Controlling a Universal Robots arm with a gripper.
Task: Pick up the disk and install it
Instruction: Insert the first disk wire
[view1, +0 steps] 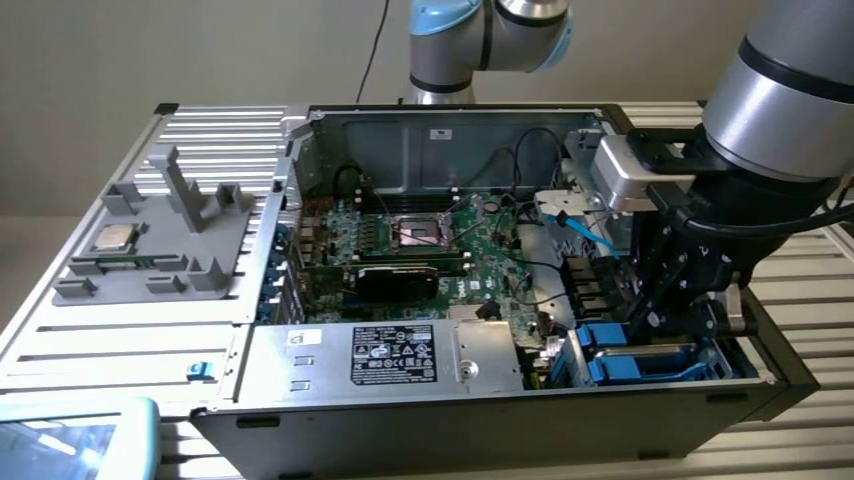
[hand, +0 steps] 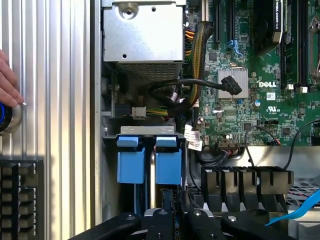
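Showing blue carrier edges — the disk (hand: 150, 167) sits upright in its bay.

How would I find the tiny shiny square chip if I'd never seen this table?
Find the big open computer case. On the exterior view's left of it a grey plastic holder with upright pegs lies on the ribbed metal table. The chip sits in it, the one small silvery square among dull grey plastic.
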